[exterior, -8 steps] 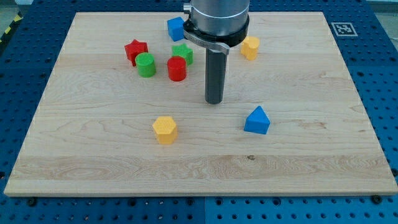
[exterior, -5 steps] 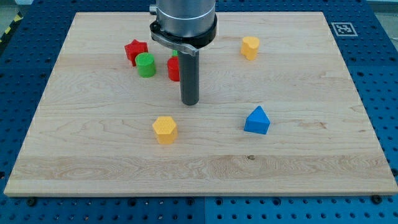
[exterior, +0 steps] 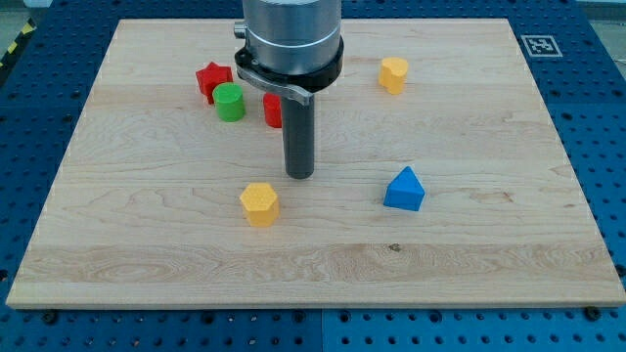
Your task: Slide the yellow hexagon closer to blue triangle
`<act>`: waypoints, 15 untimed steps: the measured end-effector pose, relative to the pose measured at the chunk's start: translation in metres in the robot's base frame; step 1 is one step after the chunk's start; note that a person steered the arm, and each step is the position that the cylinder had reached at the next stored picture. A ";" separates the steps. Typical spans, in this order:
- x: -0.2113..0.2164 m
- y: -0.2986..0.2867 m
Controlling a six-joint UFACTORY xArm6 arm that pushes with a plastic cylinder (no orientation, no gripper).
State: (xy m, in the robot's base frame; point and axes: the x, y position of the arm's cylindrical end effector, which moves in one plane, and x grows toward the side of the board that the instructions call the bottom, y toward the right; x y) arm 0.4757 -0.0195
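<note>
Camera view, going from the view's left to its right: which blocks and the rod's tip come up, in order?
Red star → green cylinder → yellow hexagon → my tip → yellow block → blue triangle. The red block behind the rod is left out.

The yellow hexagon point(exterior: 259, 203) lay flat on the table point(exterior: 489, 244), toward the view's lower left of centre, its top face a lighter yellow. The blue triangle point(exterior: 404, 189) stood upright well apart to the view's right, slightly higher, apex pointing toward the view's top.
</note>
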 end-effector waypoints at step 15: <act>0.057 -0.004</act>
State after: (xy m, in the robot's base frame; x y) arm 0.5324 -0.0230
